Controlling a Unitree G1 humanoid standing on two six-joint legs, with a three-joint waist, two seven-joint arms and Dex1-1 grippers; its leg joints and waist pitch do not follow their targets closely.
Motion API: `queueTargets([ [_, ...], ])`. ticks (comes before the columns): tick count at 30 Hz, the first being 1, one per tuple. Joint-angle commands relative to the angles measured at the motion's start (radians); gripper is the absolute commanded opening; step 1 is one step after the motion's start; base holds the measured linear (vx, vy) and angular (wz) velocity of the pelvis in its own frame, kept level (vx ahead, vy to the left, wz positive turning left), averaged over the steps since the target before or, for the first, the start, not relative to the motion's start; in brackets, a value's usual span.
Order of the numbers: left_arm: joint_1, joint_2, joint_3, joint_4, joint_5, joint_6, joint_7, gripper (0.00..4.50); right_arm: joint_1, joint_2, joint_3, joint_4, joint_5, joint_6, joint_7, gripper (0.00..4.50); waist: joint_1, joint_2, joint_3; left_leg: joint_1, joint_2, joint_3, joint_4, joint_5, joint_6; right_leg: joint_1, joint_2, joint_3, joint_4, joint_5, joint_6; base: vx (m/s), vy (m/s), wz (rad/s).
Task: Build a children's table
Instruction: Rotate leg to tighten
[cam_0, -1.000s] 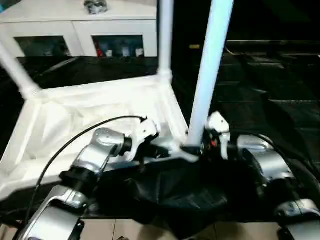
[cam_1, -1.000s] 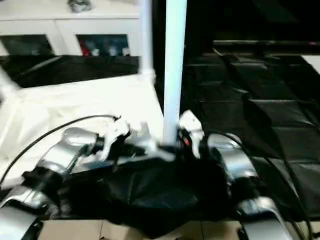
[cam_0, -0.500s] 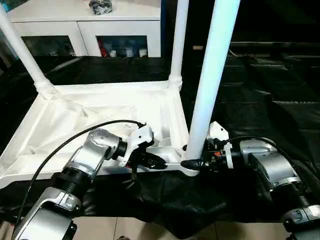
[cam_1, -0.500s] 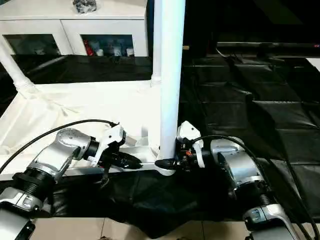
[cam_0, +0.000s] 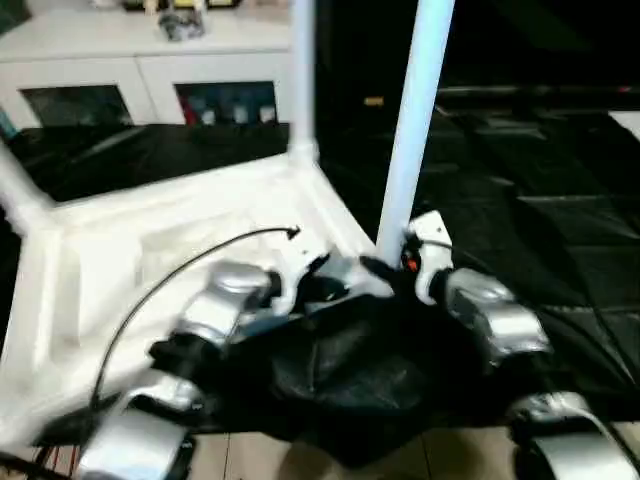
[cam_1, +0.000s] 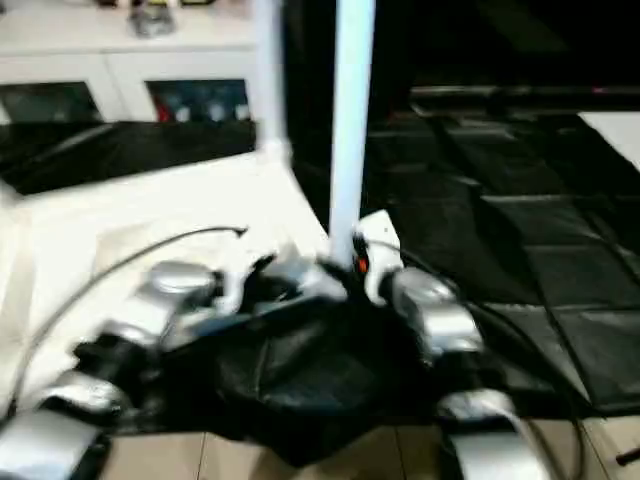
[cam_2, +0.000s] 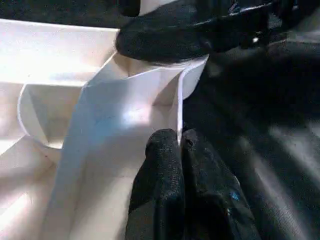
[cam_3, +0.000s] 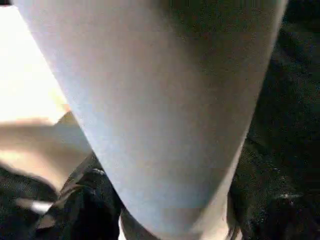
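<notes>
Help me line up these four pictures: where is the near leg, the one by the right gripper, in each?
Left eye view: near leg rises right of centre.
Right eye view: near leg rises at centre.
Left wrist view: its base at the corner socket.
Right wrist view: near leg close up.
Shared landmark: the tabletop rim.

White plastic tabletop lies upside down on black sheet, ribbed underside up, rounded sockets at corners. Near leg, long white tapered tube, stands upright in near right corner socket. Far leg upright in far right corner. Third leg leans outward from far left corner. Thin rim wall runs along tabletop's near edge.
</notes>
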Motion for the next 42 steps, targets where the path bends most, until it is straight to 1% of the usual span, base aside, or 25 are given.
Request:
queueTargets([
  [1, -0.047, -0.066, -0.014, 0.003, -0.005, -0.011, 0.057, 0.0, 0.016, 0.104, 0.099, 0.078, -0.029, 0.009, 0.012, 2.48, -0.001, -0.006, -0.049, 0.004, 0.01, -0.009, -0.072, -0.337, 0.028, 0.027, -0.057, 0.031, -0.106, -0.478, -0.149, 0.0, 0.0, 0.0],
  [3, -0.046, -0.073, -0.014, 0.002, -0.003, -0.016, 0.052, 0.0, 0.006, 0.113, 0.096, 0.101, -0.029, -0.009, 0.014, 2.48, -0.001, -0.009, -0.048, 0.002, 0.01, -0.008, -0.073, -0.336, 0.035, 0.029, -0.057, 0.031, -0.106, -0.47, -0.148, 0.0, 0.0, 0.0],
  [4, -0.043, -0.073, -0.017, -0.001, -0.001, -0.019, 0.043, 0.0, 0.001, 0.118, 0.085, 0.106, -0.015, -0.002, 0.028, 3.18, -0.002, -0.008, -0.048, -0.001, 0.012, -0.01, -0.075, -0.337, 0.038, 0.031, -0.057, 0.03, -0.103, -0.468, -0.149, 0.0, 0.0, 0.0],
  [7, -0.034, -0.063, -0.025, -0.008, 0.001, -0.031, 0.026, 0.0, -0.003, 0.114, 0.077, 0.099, -0.001, 0.009, 0.053, 3.28, -0.002, -0.007, -0.048, 0.001, 0.013, -0.01, -0.075, -0.347, 0.041, 0.029, -0.057, 0.032, -0.104, -0.47, -0.15, 0.0, 0.0, 0.0],
  [9, -0.029, -0.054, -0.03, -0.012, 0.001, -0.045, 0.011, 0.0, -0.007, 0.091, 0.081, 0.095, -0.017, -0.014, 0.064, 3.68, -0.001, -0.009, -0.048, -0.001, 0.014, -0.011, -0.077, -0.346, 0.039, 0.029, -0.057, 0.032, -0.103, -0.462, -0.153, 0.0, 0.0, 0.0],
  [14, -0.024, -0.04, -0.038, -0.016, 0.005, -0.057, -0.012, 0.0, 0.005, 0.012, 0.099, 0.052, -0.031, -0.056, 0.13, 3.68, 0.002, -0.01, -0.05, -0.002, 0.016, -0.009, -0.076, -0.333, 0.044, 0.032, -0.058, 0.035, -0.099, -0.418, -0.17, 0.0, 0.0, 0.0],
  [16, -0.023, -0.037, -0.038, -0.017, 0.006, -0.059, -0.016, 0.0, 0.017, -0.022, 0.103, 0.027, -0.032, -0.062, 0.161, 3.68, 0.006, -0.012, -0.053, -0.006, 0.018, -0.007, -0.075, -0.302, 0.053, 0.038, -0.057, 0.037, -0.094, -0.357, -0.184, 0.0, 0.0, 0.0],
  [19, -0.02, -0.029, -0.037, -0.018, 0.008, -0.06, -0.028, 0.0, 0.061, -0.133, 0.085, -0.049, -0.018, -0.067, 0.257, 3.68, 0.019, -0.012, -0.058, -0.002, 0.02, 0.0, -0.067, -0.241, 0.078, 0.041, -0.055, 0.04, -0.085, -0.245, -0.22, 0.0, 0.0, 0.0],
  [20, -0.019, -0.027, -0.038, -0.018, 0.008, -0.063, -0.033, 0.0, 0.077, -0.17, 0.071, -0.073, -0.008, -0.07, 0.29, 3.68, 0.021, -0.012, -0.058, -0.003, 0.02, 0.002, -0.065, -0.229, 0.086, 0.039, -0.056, 0.042, -0.083, -0.226, -0.227, 0.0, 0.0, 0.0],
  [21, -0.017, -0.024, -0.039, -0.018, 0.008, -0.065, -0.036, 0.0, 0.098, -0.211, 0.056, -0.102, 0.005, -0.07, 0.328, 3.68, 0.032, -0.011, -0.064, -0.008, 0.02, 0.002, -0.061, -0.181, 0.105, 0.049, -0.054, 0.041, -0.075, -0.16, -0.238, 0.0, 0.0, 0.0],
  [22, -0.017, -0.024, -0.039, -0.018, 0.008, -0.066, -0.038, 0.0, 0.103, -0.221, 0.053, -0.109, 0.008, -0.07, 0.338, 3.68, 0.032, -0.011, -0.064, -0.008, 0.02, 0.002, -0.061, -0.181, 0.105, 0.049, -0.054, 0.041, -0.075, -0.16, -0.238, 0.0, 0.0, 0.0],
  [23, -0.014, -0.021, -0.043, -0.019, 0.008, -0.069, -0.047, 0.0, 0.13, -0.265, 0.038, -0.145, 0.018, -0.069, 0.384, 3.68, 0.038, -0.009, -0.066, -0.011, 0.021, 0.002, -0.057, -0.138, 0.127, 0.049, -0.054, 0.041, -0.066, -0.084, -0.262, 0.0, 0.0, 0.0],
  [25, -0.011, -0.018, -0.044, -0.021, 0.008, -0.071, -0.053, 0.0, 0.157, -0.305, 0.025, -0.184, 0.032, -0.063, 0.422, 3.68, 0.043, -0.01, -0.068, -0.018, 0.02, 0.002, -0.053, -0.109, 0.146, 0.054, -0.054, 0.039, -0.061, -0.04, -0.268, 0.0, 0.0, 0.0],
  [26, -0.011, -0.017, -0.044, -0.019, 0.007, -0.073, -0.053, 0.0, 0.168, -0.322, 0.019, -0.199, 0.04, -0.061, 0.435, 3.68, 0.044, -0.011, -0.067, -0.018, 0.019, 0.002, -0.052, -0.113, 0.149, 0.053, -0.054, 0.038, -0.061, -0.047, -0.268, 0.0, 0.0, 0.0],
  [28, -0.01, -0.012, -0.046, -0.016, 0.008, -0.081, -0.058, 0.0, 0.192, -0.356, 0.005, -0.234, 0.063, -0.046, 0.469, 3.68, 0.046, -0.013, -0.064, -0.016, 0.019, 0.003, -0.054, -0.15, 0.144, 0.053, -0.055, 0.035, -0.071, -0.133, -0.251, 0.0, 0.0, 0.0],
  [30, -0.008, -0.007, -0.05, -0.018, 0.008, -0.087, -0.068, 0.0, 0.208, -0.377, -0.002, -0.261, 0.079, -0.033, 0.486, 3.68, 0.046, -0.013, -0.063, -0.016, 0.019, 0.002, -0.055, -0.163, 0.137, 0.05, -0.054, 0.034, -0.075, -0.176, -0.239, 0.0, 0.0, 0.0],
  [31, -0.003, -0.002, -0.053, -0.027, 0.007, -0.09, -0.08, 0.0, 0.221, -0.388, -0.007, -0.285, 0.092, -0.021, 0.498, 3.68, 0.042, -0.014, -0.06, -0.02, 0.017, 0.001, -0.056, -0.166, 0.132, 0.053, -0.053, 0.033, -0.077, -0.197, -0.229, 0.0, 0.0, 0.0],
  [33, 0.005, 0.003, -0.057, -0.039, 0.005, -0.096, -0.087, 0.0, 0.238, -0.398, -0.007, -0.318, 0.107, -0.004, 0.514, 3.68, 0.042, -0.016, -0.061, -0.018, 0.018, 0.001, -0.056, -0.175, 0.129, 0.05, -0.055, 0.034, -0.081, -0.229, -0.217, 0.0, 0.0, 0.0],
  [35, 0.008, 0.005, -0.059, -0.043, 0.006, -0.107, -0.087, 0.0, 0.249, -0.403, -0.004, -0.34, 0.118, 0.011, 0.528, 3.68, 0.043, -0.015, -0.061, -0.019, 0.018, 0.0, -0.056, -0.167, 0.13, 0.05, -0.053, 0.034, -0.08, -0.228, -0.211, 0.0, 0.0, 0.0],
  [37, 0.016, 0.007, -0.058, -0.057, 0.006, -0.132, -0.082, 0.0, 0.274, -0.409, 0.004, -0.403, 0.156, 0.058, 0.566, 3.68, 0.044, -0.017, -0.061, -0.02, 0.018, 0.0, -0.056, -0.165, 0.135, 0.051, -0.052, 0.034, -0.08, -0.22, -0.207, 0.0, 0.0, 0.0],
  [38, 0.021, 0.007, -0.05, -0.08, -0.005, -0.122, -0.083, 0.28, 0.288, -0.412, 0.01, -0.442, 0.175, 0.083, 0.583, 3.69, 0.045, -0.014, -0.062, -0.021, 0.022, -0.002, -0.056, -0.15, 0.138, 0.049, -0.054, 0.034, -0.076, -0.201, -0.211, 0.0, 0.0, 0.0],
  [39, 0.036, 0.016, -0.041, -0.145, -0.029, -0.078, -0.101, 0.44, 0.305, -0.407, 0.023, -0.493, 0.19, 0.103, 0.591, 3.69, 0.046, -0.018, -0.064, -0.02, 0.022, -0.001, -0.055, -0.144, 0.139, 0.051, -0.054, 0.034, -0.073, -0.182, -0.219, 0.0, 0.0, 0.0],
  [40, 0.036, 0.016, -0.041, -0.145, -0.029, -0.078, -0.101, 0.55, 0.305, -0.407, 0.023, -0.493, 0.19, 0.103, 0.591, 3.69, 0.049, -0.017, -0.067, -0.021, 0.026, -0.004, -0.056, -0.128, 0.14, 0.054, -0.057, 0.036, -0.067, -0.157, -0.223, 0.0, 0.0, 0.0],
  [41, 0.047, 0.023, -0.037, -0.188, -0.044, -0.046, -0.115, 0.58, 0.316, -0.403, 0.03, -0.524, 0.195, 0.113, 0.592, 3.69, 0.047, -0.015, -0.065, -0.025, 0.024, -0.002, -0.054, -0.109, 0.15, 0.05, -0.055, 0.035, -0.066, -0.132, -0.229, 0.0, 0.0, 0.0],
  [42, 0.07, 0.04, -0.026, -0.275, -0.067, 0.039, -0.123, 0.67, 0.323, -0.387, 0.042, -0.56, 0.203, 0.127, 0.585, 3.69, 0.051, -0.017, -0.07, -0.021, 0.029, -0.003, -0.054, -0.094, 0.145, 0.052, -0.059, 0.037, -0.057, -0.101, -0.244, 0.0, 0.0, 0.0],
])
